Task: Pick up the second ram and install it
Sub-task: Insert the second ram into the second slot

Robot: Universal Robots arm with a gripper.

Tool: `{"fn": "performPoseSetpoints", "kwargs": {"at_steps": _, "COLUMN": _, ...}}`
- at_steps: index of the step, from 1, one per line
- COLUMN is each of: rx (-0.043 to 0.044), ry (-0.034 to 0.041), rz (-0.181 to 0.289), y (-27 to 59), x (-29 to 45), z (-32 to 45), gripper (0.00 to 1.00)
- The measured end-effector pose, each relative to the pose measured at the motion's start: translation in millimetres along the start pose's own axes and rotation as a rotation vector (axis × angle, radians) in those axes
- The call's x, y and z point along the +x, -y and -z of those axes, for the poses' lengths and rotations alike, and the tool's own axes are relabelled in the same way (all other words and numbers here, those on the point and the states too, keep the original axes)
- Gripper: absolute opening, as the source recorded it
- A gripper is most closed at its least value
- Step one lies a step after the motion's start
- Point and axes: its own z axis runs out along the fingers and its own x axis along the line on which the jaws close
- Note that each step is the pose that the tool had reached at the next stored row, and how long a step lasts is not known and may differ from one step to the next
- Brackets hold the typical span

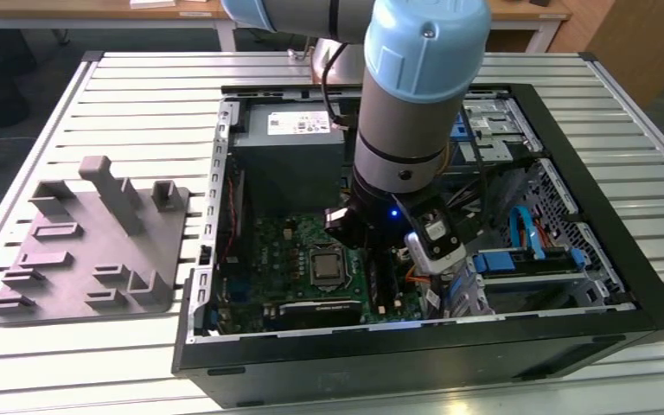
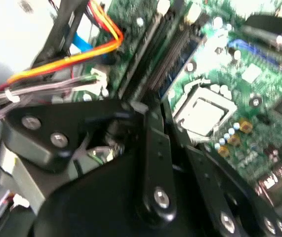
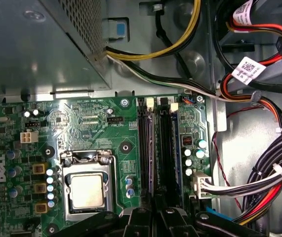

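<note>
The gripper (image 1: 380,251) hangs low inside the case (image 1: 609,259), over the board's (image 3: 96,123) slots (image 3: 153,143). The ram (image 3: 151,148) stands directly beneath it; whether it is gripped cannot be told.

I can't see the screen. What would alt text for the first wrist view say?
Looking straight down into an open computer case, the gripper hangs over two long black memory slots on a green motherboard. A silver processor sits in its socket beside the slots, a grey metal power supply box lies beyond the board, and bundled coloured cables run alongside.
</note>
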Motion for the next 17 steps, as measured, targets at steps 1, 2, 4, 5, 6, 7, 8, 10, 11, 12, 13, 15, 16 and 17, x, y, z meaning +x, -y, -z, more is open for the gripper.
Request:
{"fn": "performPoseSetpoints", "kwargs": {"at_steps": 1, "rx": 0.0002, "ry": 0.0, "rz": 0.0, "y": 0.0, "x": 0.0, "z": 0.0, "gripper": 0.14}}
{"fn": "performPoseSetpoints", "kwargs": {"at_steps": 2, "rx": 0.0003, "ry": 0.0, "rz": -0.001, "y": 0.0, "x": 0.0, "z": -0.1, "gripper": 0.14}}
{"fn": "performPoseSetpoints", "kwargs": {"at_steps": 4, "rx": 0.0003, "ry": 0.0002, "rz": -0.006, "y": 0.0, "x": 0.0, "z": -0.5, "gripper": 0.14}}
{"fn": "performPoseSetpoints", "kwargs": {"at_steps": 5, "rx": 0.0004, "ry": 0.0004, "rz": -0.01, "y": 0.0, "x": 0.0, "z": -0.8, "gripper": 0.14}}
{"fn": "performPoseSetpoints", "kwargs": {"at_steps": 6, "rx": 0.0004, "ry": 0.0005, "rz": -0.016, "y": -0.1, "x": -0.1, "z": -1.0, "gripper": 0.14}}
{"fn": "performPoseSetpoints", "kwargs": {"at_steps": 7, "rx": 0.0006, "ry": 0.0006, "rz": -0.019, "y": -0.1, "x": 0.0, "z": -1.2, "gripper": 0.14}}
{"fn": "performPoseSetpoints", "kwargs": {"at_steps": 8, "rx": 0.0006, "ry": 0.0006, "rz": -0.019, "y": -0.2, "x": 0.0, "z": -1.3, "gripper": 0.14}}
{"fn": "performPoseSetpoints", "kwargs": {"at_steps": 10, "rx": 0.0008, "ry": 0.0006, "rz": -0.019, "y": -0.4, "x": 0.0, "z": -1.6, "gripper": 0.14}}
{"fn": "performPoseSetpoints", "kwargs": {"at_steps": 11, "rx": 0.0015, "ry": 0.0007, "rz": -0.019, "y": -0.5, "x": 0.0, "z": -1.7, "gripper": 0.14}}
{"fn": "performPoseSetpoints", "kwargs": {"at_steps": 12, "rx": 0.0025, "ry": 0.0008, "rz": -0.019, "y": -0.5, "x": 0.0, "z": -2.0, "gripper": 0.14}}
{"fn": "performPoseSetpoints", "kwargs": {"at_steps": 13, "rx": 0.0037, "ry": 0.0009, "rz": -0.019, "y": -0.6, "x": 0.0, "z": -2.1, "gripper": 0.14}}
{"fn": "performPoseSetpoints", "kwargs": {"at_steps": 15, "rx": 0.0064, "ry": 0.0011, "rz": -0.019, "y": -0.9, "x": 0.1, "z": -2.6, "gripper": 0.14}}
{"fn": "performPoseSetpoints", "kwargs": {"at_steps": 16, "rx": 0.0081, "ry": 0.0012, "rz": -0.019, "y": -1.0, "x": 0.1, "z": -2.8, "gripper": 0.14}}
{"fn": "performPoseSetpoints", "kwargs": {"at_steps": 17, "rx": 0.0092, "ry": 0.0013, "rz": -0.019, "y": -1.1, "x": 0.1, "z": -3.0, "gripper": 0.14}}
